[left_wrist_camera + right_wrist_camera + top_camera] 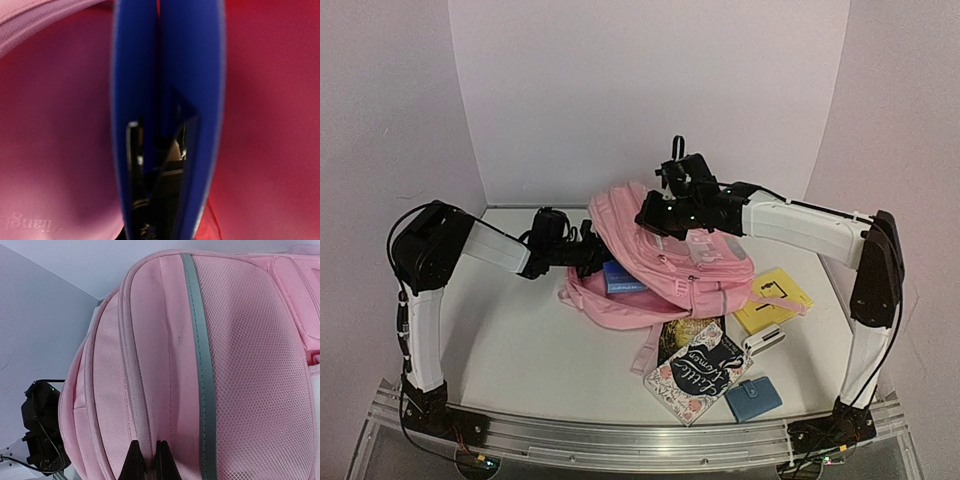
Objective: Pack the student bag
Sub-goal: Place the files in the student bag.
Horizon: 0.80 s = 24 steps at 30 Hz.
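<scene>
Student bag lies on its side mid-table, toward the back, with its mouth facing the left arm. Right gripper sits on the bag's upper edge, jaws nearly together and pinching a fold of pink fabric beside the grey trim strip; looks like it is holding the mouth up. Left gripper is at the opening, clamped narrow on a blue flat item. The left wrist view shows that item edge-on with pink lining all around it, so it is partway inside.

Progress, my guess: early to middle. One item is going in, not released yet. What else is already inside I cannot tell.

Left on the table, in front of and to the right of the bag: a yellow booklet, a dark book, a floral "Little Women" book overlapping it, a small white thing and a blue wallet.

In the way: a pink strap trails down beside the dark book and could snag a pickup. The mouth would likely sag if the right grip slips.
</scene>
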{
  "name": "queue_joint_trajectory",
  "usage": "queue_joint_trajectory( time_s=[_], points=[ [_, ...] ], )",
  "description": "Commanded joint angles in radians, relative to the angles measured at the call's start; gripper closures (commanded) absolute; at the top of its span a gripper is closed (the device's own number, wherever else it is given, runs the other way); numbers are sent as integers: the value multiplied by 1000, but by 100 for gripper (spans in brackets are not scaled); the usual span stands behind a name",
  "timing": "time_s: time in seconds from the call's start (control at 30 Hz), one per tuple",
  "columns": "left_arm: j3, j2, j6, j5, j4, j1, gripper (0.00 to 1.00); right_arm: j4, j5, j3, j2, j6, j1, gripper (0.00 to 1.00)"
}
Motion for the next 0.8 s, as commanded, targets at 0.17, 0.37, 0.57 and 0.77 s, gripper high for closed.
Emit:
queue_joint_trajectory(
  time_s=[0.17,0.37,0.57,0.77],
  points=[
    [40,-216,290,-150,-403,-11,46,204,61,15,-53,-18,18,100],
    [-35,-406,399,-251,-634,19,23,199,85,4,-68,-31,19,100],
    [-115,-547,443,-342,-756,64,17,194,87,2,-71,-38,18,100],
    [-155,-522,423,-309,-743,105,19,190,73,0,-67,-40,18,100]
  ],
)
